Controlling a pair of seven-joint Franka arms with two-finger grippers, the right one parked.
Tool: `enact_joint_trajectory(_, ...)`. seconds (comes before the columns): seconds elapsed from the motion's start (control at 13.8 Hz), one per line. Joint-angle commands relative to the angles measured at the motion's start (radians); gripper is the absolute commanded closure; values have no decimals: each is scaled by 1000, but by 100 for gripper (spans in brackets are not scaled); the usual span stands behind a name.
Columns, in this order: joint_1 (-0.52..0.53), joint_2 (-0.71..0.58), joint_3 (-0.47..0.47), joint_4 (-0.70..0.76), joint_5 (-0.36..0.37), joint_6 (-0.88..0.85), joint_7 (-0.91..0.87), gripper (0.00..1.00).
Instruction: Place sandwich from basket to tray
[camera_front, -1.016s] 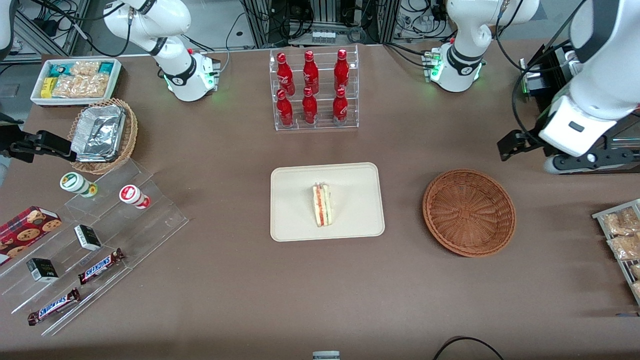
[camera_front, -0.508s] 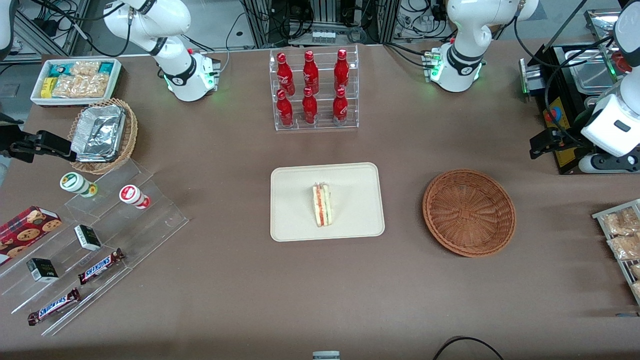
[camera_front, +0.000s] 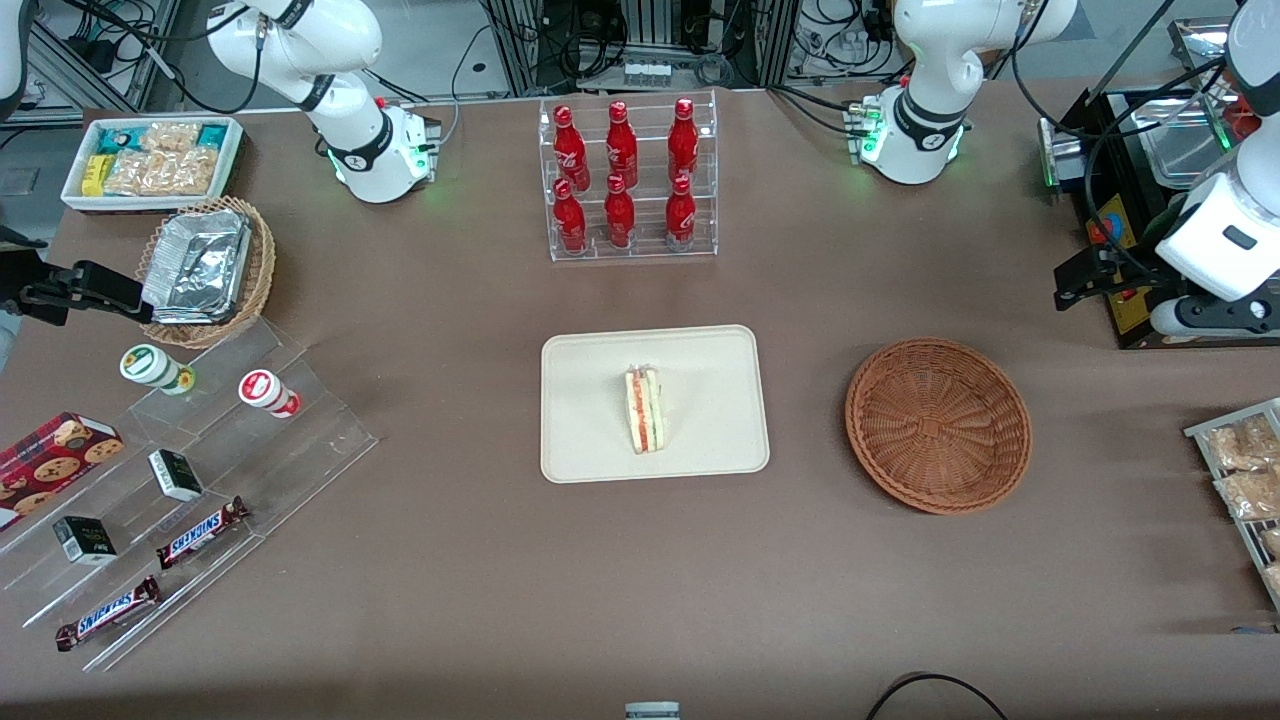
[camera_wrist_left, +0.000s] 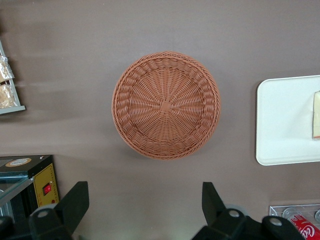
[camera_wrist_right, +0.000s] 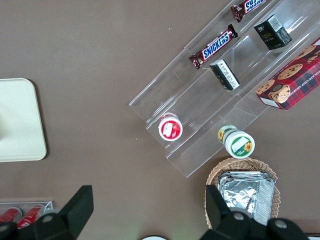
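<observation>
The sandwich (camera_front: 645, 410), a pale wedge with red and green filling, lies on the cream tray (camera_front: 590, 400) in the middle of the table. The round reddish-brown basket (camera_front: 938, 425) stands beside the tray toward the working arm's end, with nothing in it. The left arm's gripper (camera_front: 1075, 280) hangs high above the table, farther from the front camera than the basket and out toward the working arm's end. It is open and holds nothing. The left wrist view shows the gripper (camera_wrist_left: 145, 200), the basket (camera_wrist_left: 165, 105), the tray's edge (camera_wrist_left: 280, 120) and a sliver of the sandwich (camera_wrist_left: 316, 115).
A clear rack of red bottles (camera_front: 630, 180) stands farther back than the tray. A black appliance (camera_front: 1120, 200) and a rack of bagged snacks (camera_front: 1240, 470) sit at the working arm's end. Acrylic steps with candy bars (camera_front: 200, 470), a foil-container basket (camera_front: 205, 270) and a white snack bin (camera_front: 150, 160) sit at the parked arm's end.
The left arm has drawn back toward the working arm's end of the table with its gripper empty. The sandwich, tray and basket have not moved.
</observation>
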Motion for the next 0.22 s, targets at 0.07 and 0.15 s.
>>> enact_joint_trajectory(0.07, 11, -1, 3, 16, -7, -25, 11, 0)
enact_joint_trajectory(0.15, 11, -1, 3, 16, -3, -23, 10, 0)
